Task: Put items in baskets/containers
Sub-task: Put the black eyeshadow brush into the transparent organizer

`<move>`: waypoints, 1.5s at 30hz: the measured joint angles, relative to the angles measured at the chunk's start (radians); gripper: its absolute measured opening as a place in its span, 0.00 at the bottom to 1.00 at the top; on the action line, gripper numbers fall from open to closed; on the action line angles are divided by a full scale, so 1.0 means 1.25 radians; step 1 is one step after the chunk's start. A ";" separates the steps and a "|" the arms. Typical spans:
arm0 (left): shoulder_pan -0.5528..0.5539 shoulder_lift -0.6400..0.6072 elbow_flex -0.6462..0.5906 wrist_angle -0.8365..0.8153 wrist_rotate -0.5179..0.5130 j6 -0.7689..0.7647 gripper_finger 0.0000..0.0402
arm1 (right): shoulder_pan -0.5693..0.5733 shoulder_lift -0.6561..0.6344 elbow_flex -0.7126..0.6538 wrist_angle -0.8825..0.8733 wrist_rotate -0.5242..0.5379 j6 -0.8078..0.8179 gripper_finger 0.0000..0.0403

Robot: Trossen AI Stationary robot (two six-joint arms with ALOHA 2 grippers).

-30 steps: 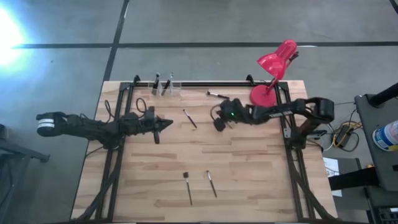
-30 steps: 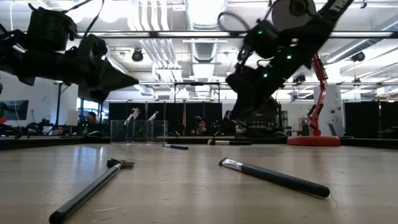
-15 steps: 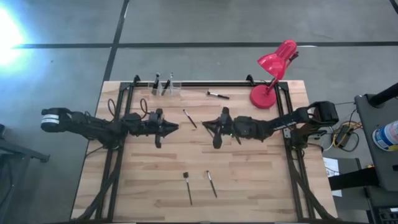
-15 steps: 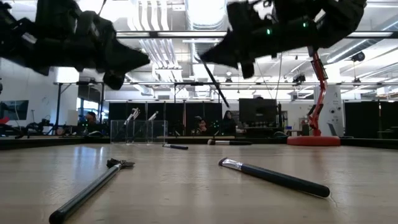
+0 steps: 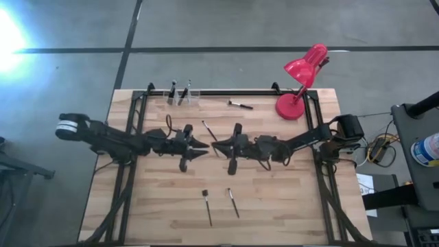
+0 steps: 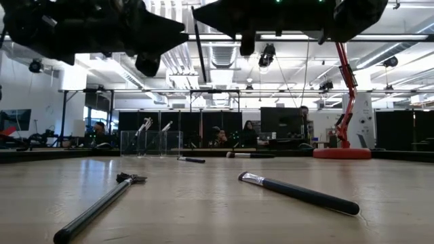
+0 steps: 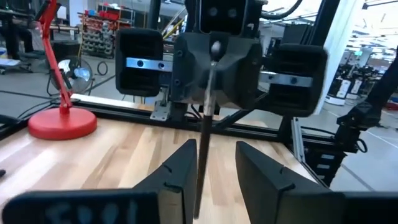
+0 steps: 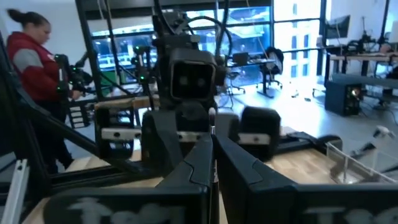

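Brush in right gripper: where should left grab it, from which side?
Mid-shaft of the brush, clear of the right gripper clamping one end. Come straight on: the thin shaft stands just beyond the open left gripper fingers, so moving forward, then closing should pinch it.

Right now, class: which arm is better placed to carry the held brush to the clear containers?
Left. The containers stand at the table's far edge, on the left arm's side. The left gripper, open, is just short of the brush that the right gripper clamps at mid-table.
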 joint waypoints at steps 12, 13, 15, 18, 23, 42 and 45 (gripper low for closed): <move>-0.005 0.074 0.034 0.085 0.022 0.041 0.26 | 0.021 0.012 0.027 0.000 -0.001 -0.024 0.03; -0.005 0.074 0.034 0.089 0.026 0.041 0.26 | 0.021 0.012 0.026 0.001 -0.001 -0.025 0.03; -0.005 0.074 0.034 0.091 0.028 0.043 0.26 | 0.021 0.012 0.025 0.004 -0.001 -0.026 0.03; -0.005 0.074 0.034 0.095 0.028 0.044 0.26 | 0.021 0.012 0.025 0.005 0.000 -0.026 0.03; -0.005 0.074 0.041 0.096 0.028 0.044 0.21 | 0.020 0.012 0.026 0.005 0.000 -0.026 0.03; -0.002 0.074 0.055 -0.007 -0.120 0.102 0.02 | 0.024 -0.022 -0.009 -0.002 0.086 -0.034 0.03; 0.000 0.074 0.054 -0.012 -0.128 0.103 0.02 | 0.023 -0.059 -0.031 -0.058 0.102 -0.040 0.03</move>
